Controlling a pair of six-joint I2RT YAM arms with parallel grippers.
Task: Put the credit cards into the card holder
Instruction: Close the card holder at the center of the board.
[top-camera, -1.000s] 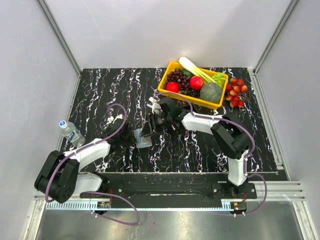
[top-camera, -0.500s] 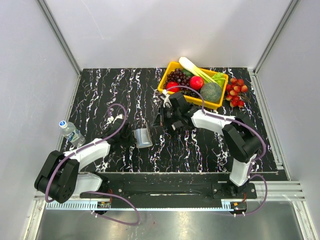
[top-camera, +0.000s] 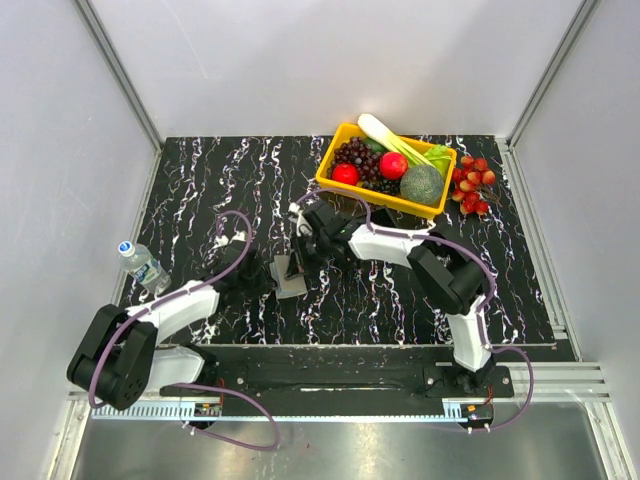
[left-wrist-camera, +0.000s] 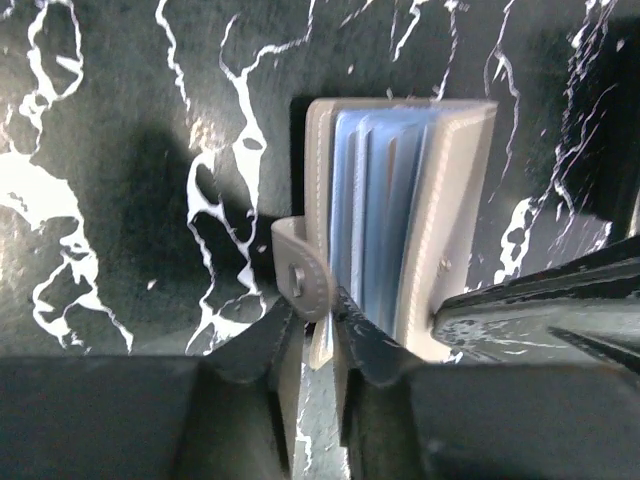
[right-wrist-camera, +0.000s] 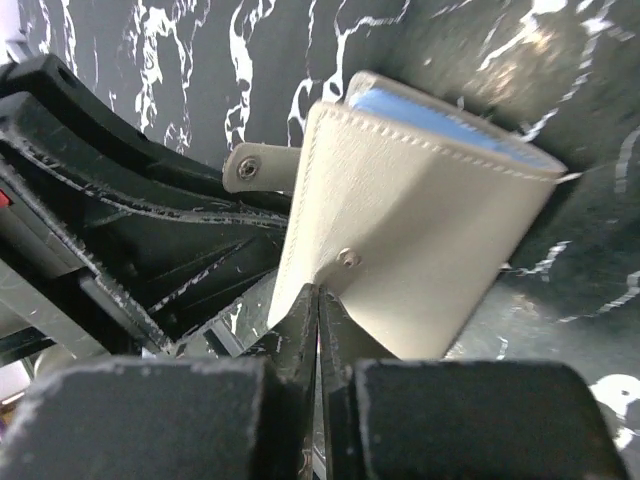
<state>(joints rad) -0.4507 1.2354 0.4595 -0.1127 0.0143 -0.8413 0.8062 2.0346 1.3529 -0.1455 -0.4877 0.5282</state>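
The card holder (left-wrist-camera: 462, 190) is a beige case with blue pockets (left-wrist-camera: 385, 190) inside, standing open on the black marbled table (top-camera: 200, 190). My left gripper (left-wrist-camera: 318, 312) is shut on the holder's near side wall, just below its snap tab (left-wrist-camera: 300, 280). My right gripper (right-wrist-camera: 318, 292) is shut, its tips pressed against the holder's outer face (right-wrist-camera: 420, 230) beside the snap stud (right-wrist-camera: 347, 258), with nothing between them. From above, both grippers meet at the card holder (top-camera: 291, 272). The credit cards are out of view.
A yellow basket (top-camera: 328, 180) of fruit and vegetables stands at the back right, with a red berry cluster (top-camera: 473, 186) beside it. A water bottle (top-camera: 141, 264) stands at the table's left edge.
My right gripper shut, rose away toward the basket, then came back down against the holder. The left gripper stayed at the holder.
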